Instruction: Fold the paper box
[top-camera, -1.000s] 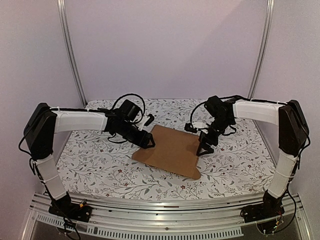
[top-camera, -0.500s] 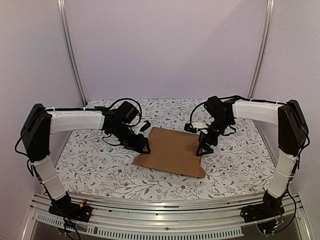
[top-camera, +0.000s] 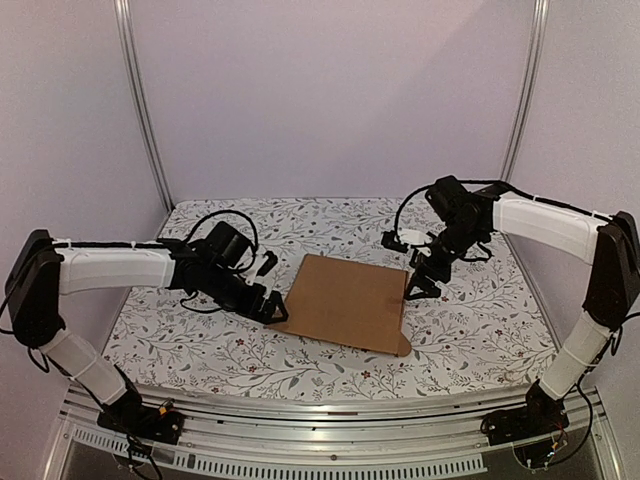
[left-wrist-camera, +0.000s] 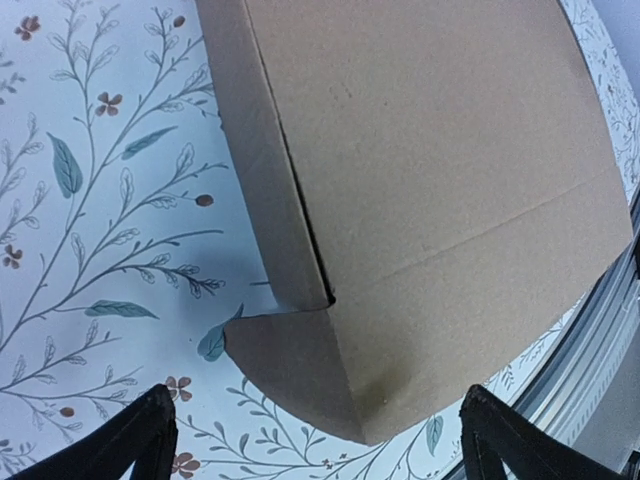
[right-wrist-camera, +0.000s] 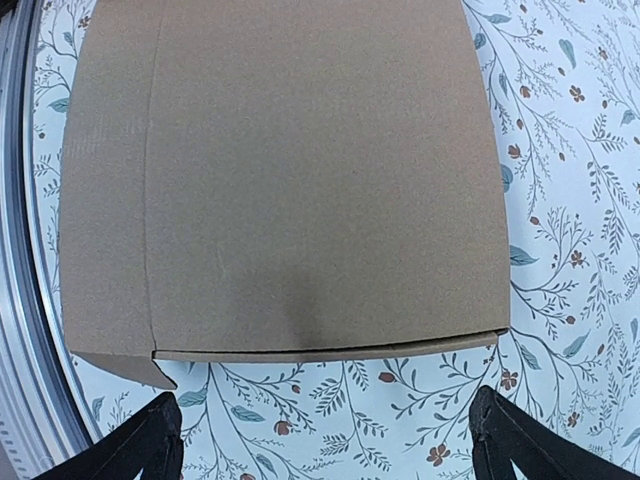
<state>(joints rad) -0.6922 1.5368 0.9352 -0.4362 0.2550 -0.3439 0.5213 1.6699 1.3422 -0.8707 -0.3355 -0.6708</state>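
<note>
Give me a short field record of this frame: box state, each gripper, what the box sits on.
Box: paper box, brown, lid down but front flap not tucked in, lying flat
Loose part: small flap poking out at the near-right corner
Surface: floral tablecloth
Left gripper: open, at the box's near-left corner, holding nothing
Right gripper: open, at the box's far-right corner, holding nothing

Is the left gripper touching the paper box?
Apart. In the left wrist view, floral cloth shows between the paper box and both fingers of the open left gripper.
</note>
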